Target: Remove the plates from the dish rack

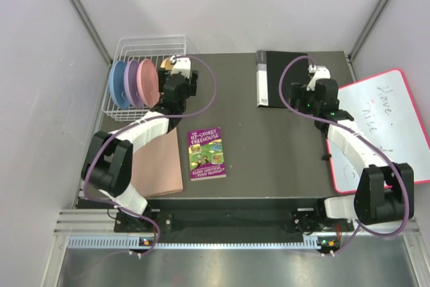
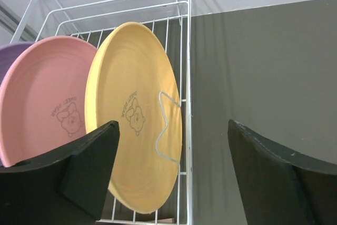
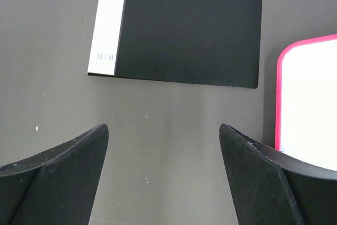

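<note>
The left gripper's [image 2: 174, 130] two dark fingers fill the bottom of its wrist view. They are spread wide with nothing between them and aimed at the yellow-orange round plastic plate [image 2: 131, 114], which stands on edge in the white wire dish rack [image 2: 188, 77] at the far left corner of the dark table [image 1: 269, 139]. That plate sits in the slot closest to the rack's right wall, so it is the first one the arm can reach, and the wide opening looks meant to straddle its rim. Behind it, each upright in its own slot and apart from the next, stand the pink plate [image 2: 47, 93], the purple plate [image 2: 13, 56] and, toward the left edge, the light blue plate [image 1: 117, 85]. All four plates are in the rack, so no unloading is done yet. The prongs hold them on edge, so a plate probably has to be pinched at the rim and lifted clear before it can be carried off. A flat salmon-coloured mat [image 1: 158, 166] lies near the near left corner and may be where they go. The right gripper [image 3: 163, 127] also gapes empty, hovering toward the far right over bare table. A black rectangular folder [image 3: 184, 25] is beyond it and a pink-rimmed whiteboard [image 3: 310, 98] lies along the right edge, which likely keeps the gripper out of the way. A green and purple paperback book [image 1: 207, 153] lies mid-table.
</note>
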